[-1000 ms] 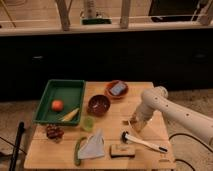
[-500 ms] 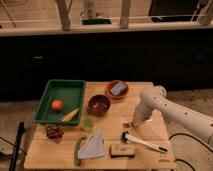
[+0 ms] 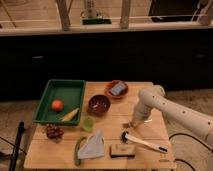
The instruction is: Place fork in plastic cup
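My gripper is down at the tabletop, right of centre, at the end of the white arm that comes in from the right, and it is shut. The fork is hidden at or under the fingertips, so I cannot tell whether it is gripped. The light-green plastic cup stands upright to the gripper's left, just in front of the brown bowl, with a stretch of bare wood between cup and gripper.
A white-handled brush with a black head lies right in front of the gripper. A sponge, a grey cloth and a green vegetable sit along the front edge. The green tray and orange bowl are further back.
The arm has stayed over the same spot on the table. The gripper's fingers have closed there.
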Robot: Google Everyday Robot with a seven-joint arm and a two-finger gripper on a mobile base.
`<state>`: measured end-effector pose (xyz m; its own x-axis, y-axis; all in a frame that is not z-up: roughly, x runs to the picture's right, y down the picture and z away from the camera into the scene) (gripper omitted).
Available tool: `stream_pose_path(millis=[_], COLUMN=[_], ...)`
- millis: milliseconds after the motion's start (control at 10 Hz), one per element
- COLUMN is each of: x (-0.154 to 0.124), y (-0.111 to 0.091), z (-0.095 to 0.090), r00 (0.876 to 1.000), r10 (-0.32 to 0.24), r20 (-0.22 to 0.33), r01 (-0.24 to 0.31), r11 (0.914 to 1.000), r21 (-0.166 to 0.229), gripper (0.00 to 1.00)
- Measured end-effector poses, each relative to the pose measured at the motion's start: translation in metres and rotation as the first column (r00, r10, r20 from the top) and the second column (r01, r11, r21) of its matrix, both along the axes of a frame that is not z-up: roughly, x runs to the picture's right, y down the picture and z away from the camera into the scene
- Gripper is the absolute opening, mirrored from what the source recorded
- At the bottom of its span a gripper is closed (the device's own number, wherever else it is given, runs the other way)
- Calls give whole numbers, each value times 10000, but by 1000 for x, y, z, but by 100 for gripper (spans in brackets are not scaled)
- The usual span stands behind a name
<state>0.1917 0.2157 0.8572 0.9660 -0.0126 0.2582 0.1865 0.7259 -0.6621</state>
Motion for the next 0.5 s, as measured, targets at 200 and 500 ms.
stream_pose_path(millis=[200,500], x=[0,3], y=[-2,-37], z=[-1,-21], r00=[10000,9990], r10=[-29,-150], r20=[47,413], r01=[28,127], r11=[10000,9983], r21=[20,567], gripper=[0,0])
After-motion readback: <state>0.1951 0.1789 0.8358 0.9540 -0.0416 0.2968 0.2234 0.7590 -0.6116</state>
